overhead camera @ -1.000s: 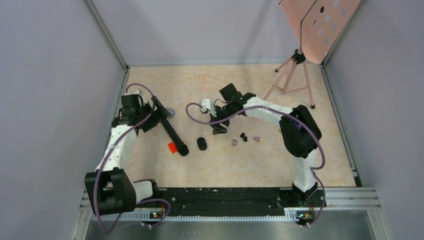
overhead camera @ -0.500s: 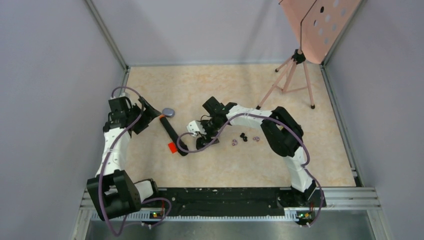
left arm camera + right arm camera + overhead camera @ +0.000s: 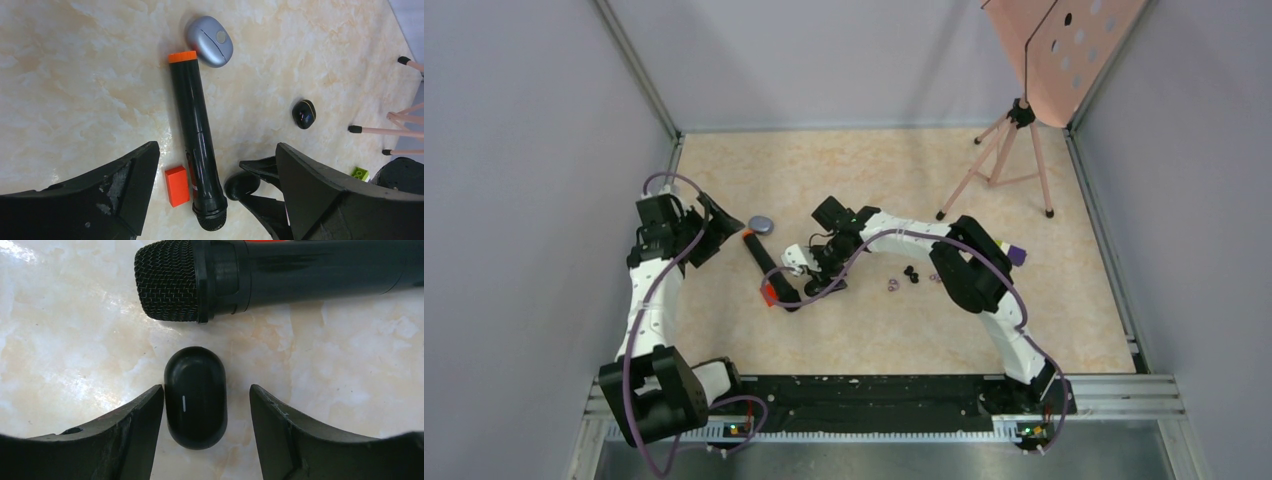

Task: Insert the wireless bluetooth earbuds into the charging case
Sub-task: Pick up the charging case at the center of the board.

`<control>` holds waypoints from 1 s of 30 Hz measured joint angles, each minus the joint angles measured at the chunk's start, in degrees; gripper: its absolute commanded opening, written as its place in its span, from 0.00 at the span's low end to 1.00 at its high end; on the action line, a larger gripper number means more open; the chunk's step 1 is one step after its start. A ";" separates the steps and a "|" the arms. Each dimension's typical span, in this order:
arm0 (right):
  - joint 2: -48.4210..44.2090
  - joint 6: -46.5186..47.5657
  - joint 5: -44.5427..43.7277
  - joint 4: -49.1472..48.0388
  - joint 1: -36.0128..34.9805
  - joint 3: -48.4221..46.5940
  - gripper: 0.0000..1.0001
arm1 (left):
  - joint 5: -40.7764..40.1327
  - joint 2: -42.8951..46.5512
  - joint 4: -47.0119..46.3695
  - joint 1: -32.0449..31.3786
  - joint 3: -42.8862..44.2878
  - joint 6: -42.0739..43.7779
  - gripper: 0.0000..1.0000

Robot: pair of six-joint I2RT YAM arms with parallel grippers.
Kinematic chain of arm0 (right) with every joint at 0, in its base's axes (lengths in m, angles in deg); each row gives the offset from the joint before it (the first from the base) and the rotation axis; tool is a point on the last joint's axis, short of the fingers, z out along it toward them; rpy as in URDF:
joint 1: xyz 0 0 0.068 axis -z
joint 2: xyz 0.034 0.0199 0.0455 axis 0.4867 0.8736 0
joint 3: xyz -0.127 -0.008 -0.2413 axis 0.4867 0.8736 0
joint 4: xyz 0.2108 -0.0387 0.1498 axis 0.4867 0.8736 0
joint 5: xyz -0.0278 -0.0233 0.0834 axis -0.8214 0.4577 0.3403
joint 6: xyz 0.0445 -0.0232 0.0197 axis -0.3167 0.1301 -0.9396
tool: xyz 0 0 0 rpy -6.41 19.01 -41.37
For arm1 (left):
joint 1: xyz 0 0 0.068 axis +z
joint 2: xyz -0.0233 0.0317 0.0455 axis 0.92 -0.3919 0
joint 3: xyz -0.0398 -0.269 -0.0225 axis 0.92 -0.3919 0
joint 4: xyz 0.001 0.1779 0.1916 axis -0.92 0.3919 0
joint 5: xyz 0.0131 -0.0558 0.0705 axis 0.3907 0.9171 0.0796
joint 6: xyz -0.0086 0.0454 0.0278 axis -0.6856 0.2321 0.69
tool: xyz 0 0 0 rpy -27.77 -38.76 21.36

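Right arm is reaching from its near-right base toward the middle of the bench (image 3: 874,340). Right pincer (image 3: 205,390) is sitting low over the black charging case (image 3: 195,397), jaws standing wide, one on each side of it. One finger is sitting just beside the case's edge, cannot tell if touching; the other is standing apart, with bench showing between. Nothing is being gripped. The case is lying flat, lid shut, a short white mark on top. Just past it the microphone (image 3: 280,275) is lying on its side, mesh head near the case, not touching.

Seen from above, the earbuds (image 3: 911,272) are lying loose on the bench to the right of the right pincer, outside the case. The black ones are lying in the middle, with a pale purple one on each side.

A red block (image 3: 177,186) is lying just beside the microphone's head end. Left pincer (image 3: 216,150) is hanging at the left of the bench near the microphone's orange end, jaws spread wide, holding nothing. A grey oval case (image 3: 210,41) is lying shut just beside that orange end.

Farther right, a green block (image 3: 359,173) is lying near the feet of a pink tripod (image 3: 1004,150). A pink perforated board (image 3: 1064,50) is showing above the tripod at the far corner.
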 measured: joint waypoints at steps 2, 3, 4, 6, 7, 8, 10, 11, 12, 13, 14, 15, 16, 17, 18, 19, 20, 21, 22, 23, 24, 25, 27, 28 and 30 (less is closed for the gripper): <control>0.00 -0.46 -0.02 0.72 0.02 -0.02 0.64 | 0.44 0.00 -0.09 0.02 0.00 0.04 0.91; 0.00 -0.72 0.00 1.03 0.04 -0.02 0.64 | 0.70 0.00 -0.15 0.02 0.00 0.04 0.90; 0.00 -1.14 0.02 1.42 0.11 -0.02 0.62 | 1.05 0.00 -0.35 0.02 0.00 0.04 0.90; 0.00 -2.14 -0.02 1.97 0.39 -0.02 0.55 | 1.55 -0.04 -0.74 0.02 0.00 0.02 0.89; -0.02 -2.71 -0.02 2.25 0.46 -0.02 0.49 | 1.90 -0.09 -0.96 0.04 0.00 0.02 0.89; 0.00 -3.28 -0.02 2.67 0.55 -0.02 0.44 | 2.27 -0.15 -1.20 0.07 0.00 0.02 0.88; -0.02 -3.96 -0.02 2.99 0.68 0.00 0.38 | 2.89 -0.46 -1.84 0.07 0.00 0.00 0.86; -0.02 -4.31 -0.13 2.91 0.76 0.00 0.36 | 3.19 -0.72 -2.16 0.07 0.00 -0.02 0.84; -0.02 -4.79 -0.15 2.82 0.81 0.00 0.33 | 3.65 -1.07 -2.54 0.09 0.00 -0.02 0.82; -0.02 -5.18 -0.22 2.78 0.87 0.00 0.32 | 4.15 -1.46 -2.95 0.09 0.00 -0.13 0.81; -0.09 -5.88 -0.33 2.73 0.92 0.00 0.31 | 4.76 -2.03 -3.63 0.07 0.00 -0.15 0.81; -0.17 -6.49 -0.55 2.73 1.01 0.00 0.31 | 5.14 -2.40 -4.13 0.02 0.00 -0.09 0.80; -0.33 -7.23 -0.94 2.86 1.16 0.00 0.31 | 5.40 -2.91 -4.79 -0.46 0.00 0.15 0.81; -0.57 -8.24 -1.62 3.04 1.44 0.00 0.31 | 5.53 -3.23 -5.31 -0.81 0.00 0.50 0.81; -0.90 -9.09 -2.14 3.23 1.81 0.07 0.30 | 5.64 -3.58 -6.08 -1.44 0.00 1.09 0.81; -1.53 -9.90 -2.78 3.63 2.45 0.13 0.30 | 5.92 -3.93 -7.06 -2.47 0.02 1.70 0.81; -2.69 -11.02 -3.48 4.00 3.43 0.33 0.30 | 6.62 -4.28 -8.17 -3.87 0.07 2.51 0.81; -4.04 -11.72 -4.00 4.13 4.28 0.59 0.31 | 7.56 -4.72 -9.18 -5.53 0.24 3.23 0.81; -6.25 -12.57 -4.63 4.09 4.66 1.27 0.31 | 8.98 -5.22 -10.38 -7.52 0.66 4.17 0.81; -8.68 -13.27 -5.25 4.17 6.58 1.81 0.31 | 10.51 -5.79 -11.39 -9.27 1.16 4.92 0.82; -11.56 -13.99 -5.95 3.87 7.80 2.49 0.30 | 12.61 -6.45 -12.92 -11.41 1.97 5.92 0.82; -14.78 -14.62 -6.69 3.34 8.92 3.19 0.31 | 14.78 -7.04 -14.58 -13.68 2.95 6.95 0.83; -22.49 -15.37 -8.41 1.07 11.17 4.94 0.30 | 19.02 -7.82 -17.46 -17.79 5.01 9.03 0.84; -25.75 -15.54 -9.20 -0.04 11.93 5.68 0.30 | 20.79 -8.11 -18.73 -19.39 6.03 9.70 0.85; -33.20 -15.63 -11.06 -3.76 12.70 8.00 0.31 | 24.55 -8.90 -22.27 -22.82 8.57 11.26 0.85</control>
